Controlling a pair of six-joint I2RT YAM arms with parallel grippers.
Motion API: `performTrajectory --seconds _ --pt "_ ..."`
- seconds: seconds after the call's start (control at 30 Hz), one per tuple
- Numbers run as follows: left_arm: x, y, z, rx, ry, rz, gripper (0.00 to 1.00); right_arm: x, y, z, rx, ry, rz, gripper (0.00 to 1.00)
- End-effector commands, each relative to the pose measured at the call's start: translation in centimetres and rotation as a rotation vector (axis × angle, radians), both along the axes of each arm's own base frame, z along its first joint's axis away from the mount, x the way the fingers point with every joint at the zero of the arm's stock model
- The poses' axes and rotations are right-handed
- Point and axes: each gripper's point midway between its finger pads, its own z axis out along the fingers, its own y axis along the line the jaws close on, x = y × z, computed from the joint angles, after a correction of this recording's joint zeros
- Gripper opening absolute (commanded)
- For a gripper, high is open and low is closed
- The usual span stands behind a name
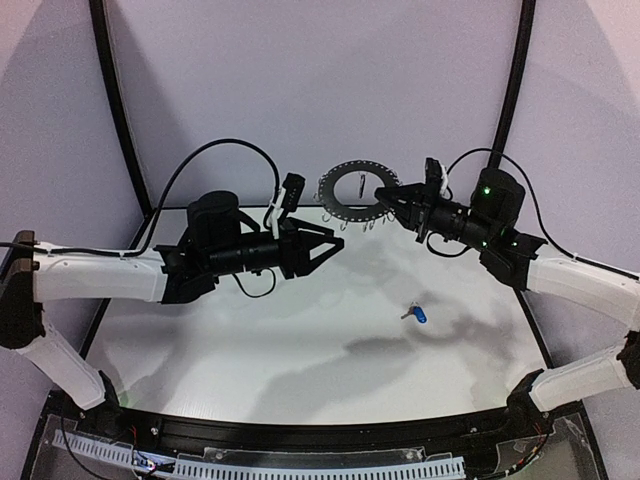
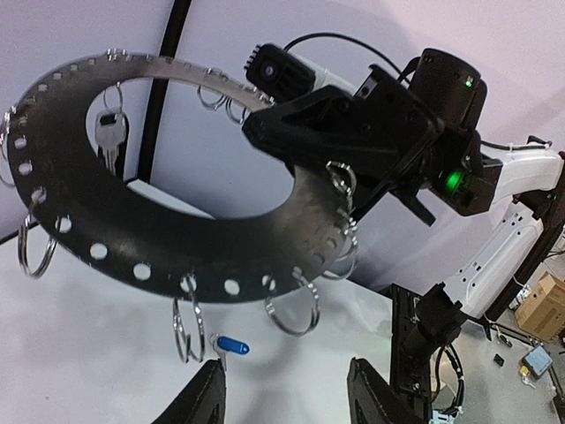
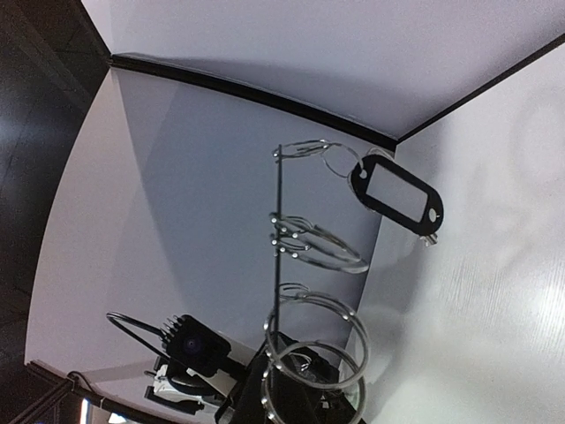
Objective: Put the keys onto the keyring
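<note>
White table (image 1: 250, 350), dark perforated keyring (image 2: 168, 252), dangling wire loops (image 2: 291, 305), blue-tagged key (image 1: 416, 314)

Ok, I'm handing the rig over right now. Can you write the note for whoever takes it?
Left gripper: open and empty, pointed at the ring from just short of it.
Right gripper: shut on the ring's rim, holding it tilted, up off the table.
Black key: hanging on the ring.
Blue key: loose on the table, on the right arm's side, touching nothing else.
Done: black key is on.
Left: pick up the blue key with the free left gripper and get it onto the ring while the right one holds the ring.
</note>
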Motion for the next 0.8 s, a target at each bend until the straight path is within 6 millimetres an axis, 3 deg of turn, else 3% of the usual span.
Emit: performTrajectory --seconds 0.0,0.43,0.77 --pt "-0.2 0.6 1.5 -0.049 -0.08 0.024 0.47 -1.0 -0.4 2.2 0.053 -0.074 0.001 0.0" --pt "0.5 4.9 1.3 0.038 -0.161 0.211 0.48 -1.9 -0.7 2.3 0.015 -0.106 0.017 0.0" --pt "0.1 4.3 1.8 0.044 -0.201 0.168 0.48 -2.7 0.0 2.7 0.016 -0.131 0.08 0.0"
